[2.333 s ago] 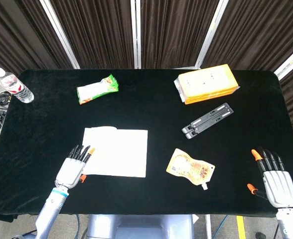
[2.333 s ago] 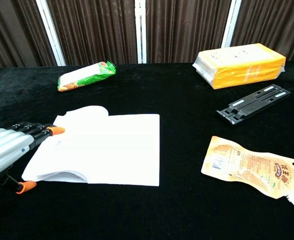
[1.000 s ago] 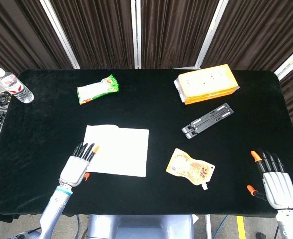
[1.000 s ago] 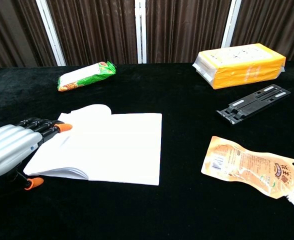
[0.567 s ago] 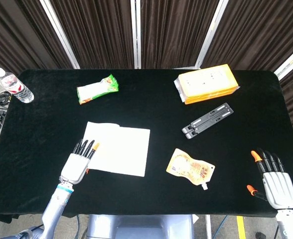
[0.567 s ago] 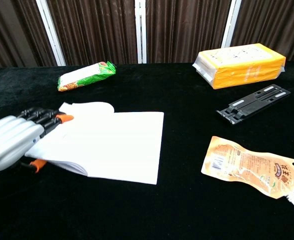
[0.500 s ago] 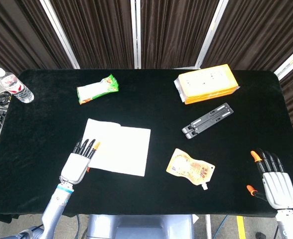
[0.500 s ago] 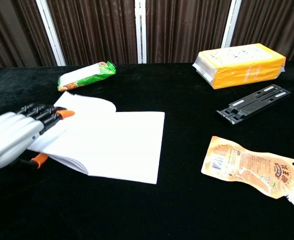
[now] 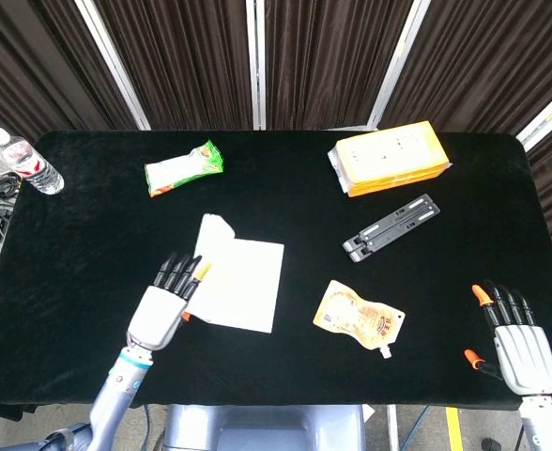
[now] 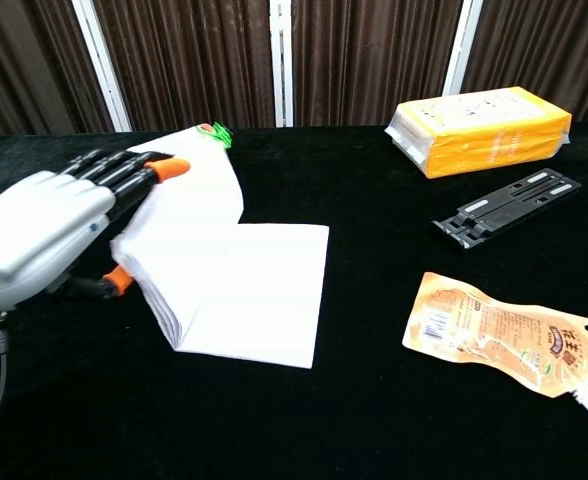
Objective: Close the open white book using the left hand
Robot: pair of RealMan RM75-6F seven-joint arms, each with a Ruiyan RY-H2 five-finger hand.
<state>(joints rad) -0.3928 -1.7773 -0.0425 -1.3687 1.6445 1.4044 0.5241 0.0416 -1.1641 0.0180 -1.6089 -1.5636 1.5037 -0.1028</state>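
The white book [image 9: 246, 273] lies left of the table's middle, its right half flat [image 10: 259, 290]. Its left half [image 10: 186, 195] stands raised and curls over toward the right. My left hand [image 9: 167, 304] is at the book's left edge, its index finger on the inner, upper side of the raised half and its thumb low beside the page edges. The hand [image 10: 46, 236] holds the raised half between thumb and fingers. My right hand [image 9: 516, 342] hovers with fingers apart at the table's front right corner, far from the book, and does not show in the chest view.
A green snack packet [image 9: 183, 168] lies behind the book. A yellow package [image 9: 389, 157] sits at the back right, a black folding stand [image 9: 391, 227] in front of it, an orange pouch [image 9: 359, 318] right of the book. A water bottle [image 9: 27, 162] stands far left.
My left hand has moved right and up, lifting the book's left half from nearly flat to steeply raised and folding it toward the right half. The right hand has stayed put.
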